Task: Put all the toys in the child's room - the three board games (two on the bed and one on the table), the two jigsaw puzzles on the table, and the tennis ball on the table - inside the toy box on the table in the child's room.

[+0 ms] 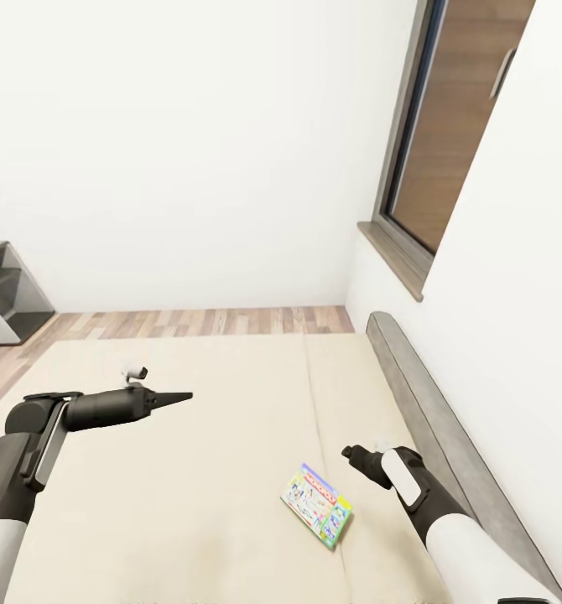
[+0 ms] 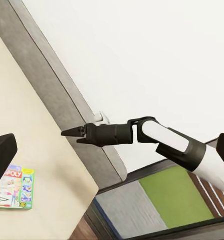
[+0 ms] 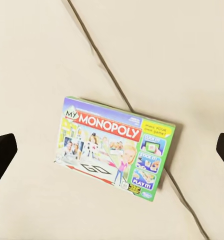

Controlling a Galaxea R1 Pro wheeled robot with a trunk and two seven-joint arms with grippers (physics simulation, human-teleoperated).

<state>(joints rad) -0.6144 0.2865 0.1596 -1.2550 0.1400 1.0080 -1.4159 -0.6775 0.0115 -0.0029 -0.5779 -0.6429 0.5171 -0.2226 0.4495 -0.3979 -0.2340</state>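
White-walled room, wood-plank floor (image 1: 189,323) along the far wall, a window (image 1: 449,126) with a grey sill on the right-hand wall. A low bed (image 1: 231,436) with cream mattresses takes up the lower half of the head view; its grey frame (image 1: 449,428) runs along the wall side. A seam between two mattresses runs front to back.

One board game (image 1: 317,505) lies flat on the bed, cover up (the title reads "My Monopoly" in the right wrist view (image 3: 116,146)), green-edged with a white and multicoloured picture. It sits right at the mattress seam, with one edge on the line. Its corner also shows in the left wrist view (image 2: 14,187).

Right gripper (image 1: 354,454): held above the bed, just beside the game on the frame side, apart from it. In the right wrist view its two dark fingertips (image 3: 1,152) stand at opposite edges of the picture with the box between them, so the jaws are wide apart and hold nothing. In the left wrist view the same gripper (image 2: 71,132) hangs over the mattress, with the frame behind it.

Left gripper (image 1: 180,396): held over the left mattress, well apart from the game, fingers pointing toward the frame side. The fingers are wide apart, holding nothing.

A grey shelf unit (image 1: 4,294) stands at the left edge.
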